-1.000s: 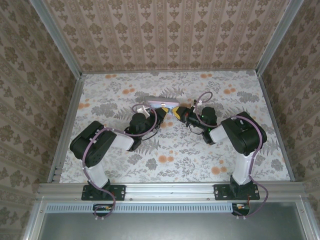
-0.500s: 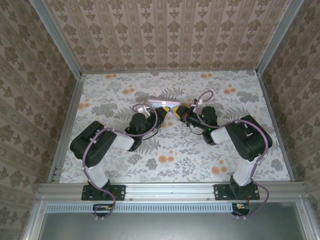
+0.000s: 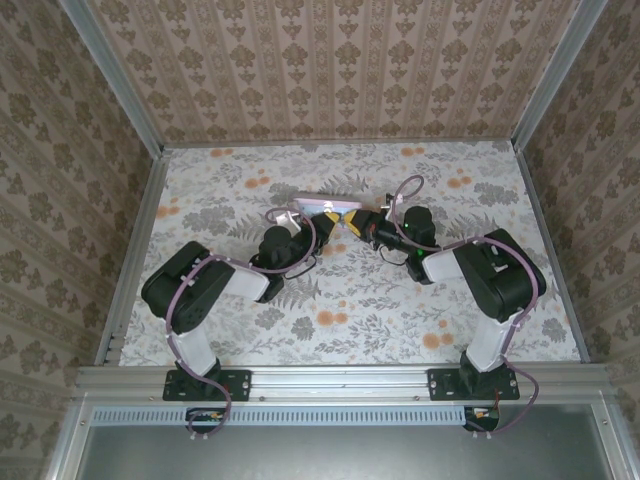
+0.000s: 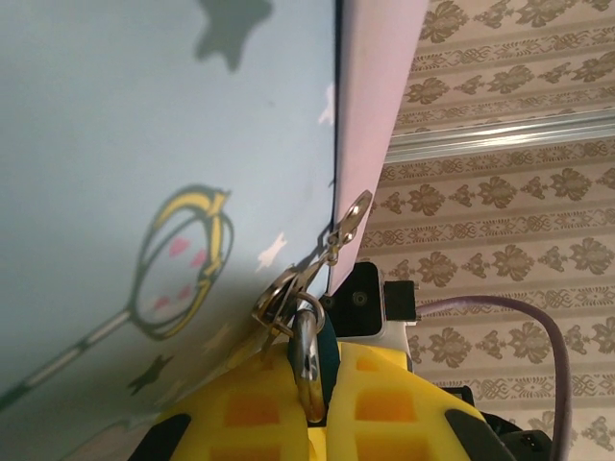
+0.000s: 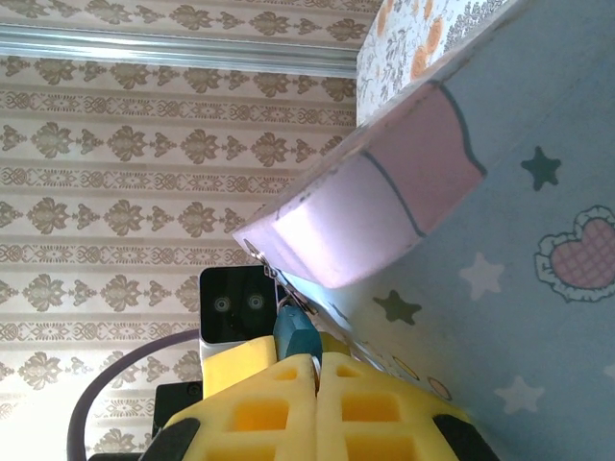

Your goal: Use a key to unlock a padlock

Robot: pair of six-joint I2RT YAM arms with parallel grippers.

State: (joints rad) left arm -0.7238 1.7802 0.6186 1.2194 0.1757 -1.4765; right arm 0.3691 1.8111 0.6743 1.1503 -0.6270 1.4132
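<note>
- A floral table [image 3: 450, 290] carries a pale blue tin [image 3: 322, 204] at its middle, where both arms meet.
- The left gripper [image 3: 330, 221] is clenched on the padlock [image 4: 307, 357], its silver shackle pinched between the yellow fingers [image 4: 250, 408] against the tin's corner.
- The right gripper [image 3: 356, 223] faces it, jaws pressed together; any key there cannot be made out.
- A metal ring [image 4: 274, 305] and clasp [image 4: 352, 217] hang beside the padlock.
</note>
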